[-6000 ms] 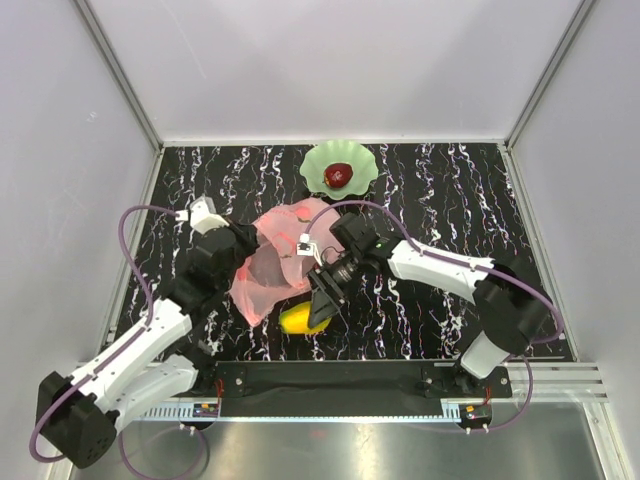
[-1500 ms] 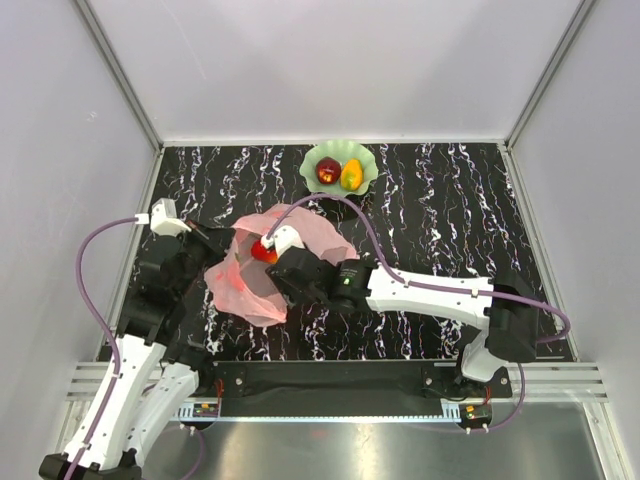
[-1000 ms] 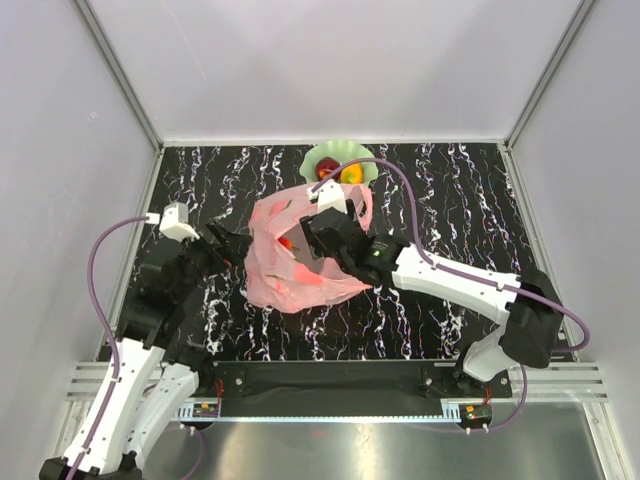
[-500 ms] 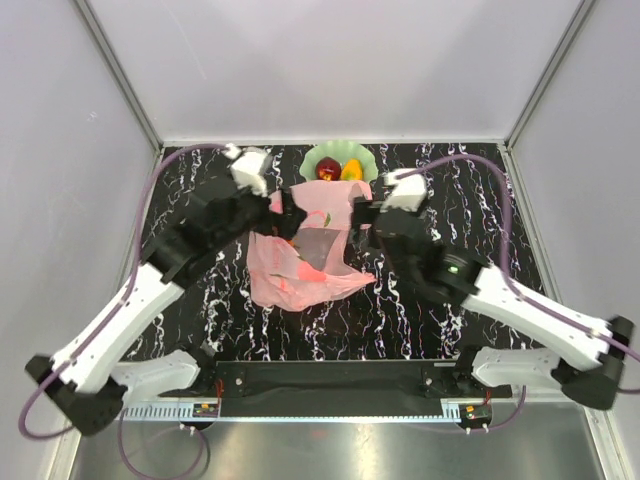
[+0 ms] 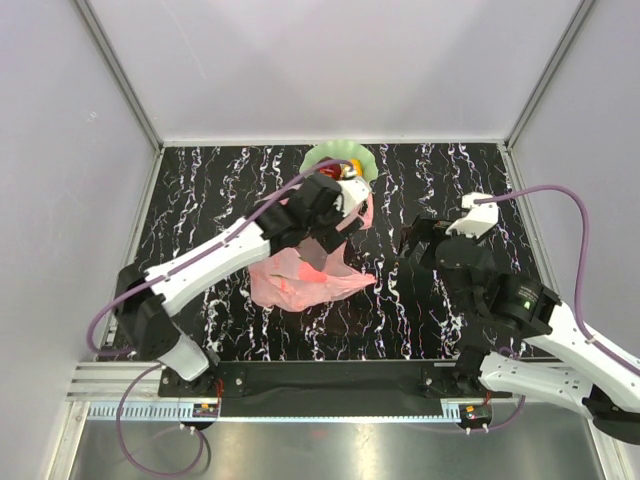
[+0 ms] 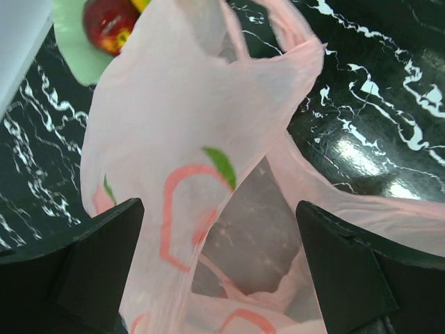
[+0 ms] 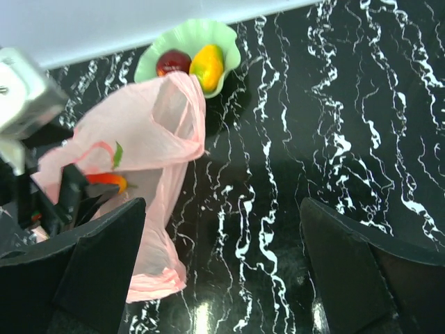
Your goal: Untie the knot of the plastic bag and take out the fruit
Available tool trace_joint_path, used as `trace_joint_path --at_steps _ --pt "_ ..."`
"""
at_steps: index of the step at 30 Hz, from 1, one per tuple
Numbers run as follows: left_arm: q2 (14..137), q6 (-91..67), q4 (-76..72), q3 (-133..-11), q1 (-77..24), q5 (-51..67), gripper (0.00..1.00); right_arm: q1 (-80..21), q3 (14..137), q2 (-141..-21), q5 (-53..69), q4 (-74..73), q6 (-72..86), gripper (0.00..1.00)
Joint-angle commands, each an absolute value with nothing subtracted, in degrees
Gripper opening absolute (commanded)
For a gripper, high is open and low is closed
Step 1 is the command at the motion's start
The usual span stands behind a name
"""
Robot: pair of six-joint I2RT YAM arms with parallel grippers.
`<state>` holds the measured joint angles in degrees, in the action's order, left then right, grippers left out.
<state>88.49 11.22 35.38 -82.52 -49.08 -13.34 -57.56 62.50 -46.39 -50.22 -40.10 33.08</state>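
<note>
The pink plastic bag [image 5: 290,285] lies slack mid-table, its mouth gaping. My left gripper [image 5: 322,222] hangs over that mouth, open; in its wrist view the left gripper [image 6: 222,278] has the bag [image 6: 160,125] spread under it and nothing between the fingers. My right gripper [image 5: 405,243] stands open to the bag's right, and the right gripper [image 7: 222,278] is over bare marble, apart from the bag [image 7: 139,139]. Fruit lies in the green dish [image 7: 156,59]: a dark red apple [image 7: 174,61] and a yellow mango [image 7: 207,64]. An orange-red piece [image 7: 104,181] shows through the bag.
The green dish [image 5: 318,155] sits at the table's back edge, partly behind my left arm and touching the bag's top. White walls close in the table on three sides. The black marbled tabletop [image 5: 450,190] stretches right of the bag.
The right gripper has left the bag and drawn back to the right. My left arm has swung right over the bag's mouth. The bag's top has slackened.
</note>
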Motion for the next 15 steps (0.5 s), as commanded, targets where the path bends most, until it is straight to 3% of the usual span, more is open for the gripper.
trace_joint_path --at_steps 1,10,15 --pt "91.6 19.4 36.6 -88.2 -51.2 -18.6 0.99 -57.3 60.9 -45.9 -49.7 -40.9 34.7 1.00" --pt "99.5 26.0 32.5 -86.4 -55.2 -32.8 0.97 -57.3 59.2 -44.7 -48.4 -40.7 35.2 1.00" --pt "100.8 28.8 25.9 -83.2 -55.0 -40.8 0.84 -57.3 58.5 -43.2 -48.3 -40.9 36.1 1.00"
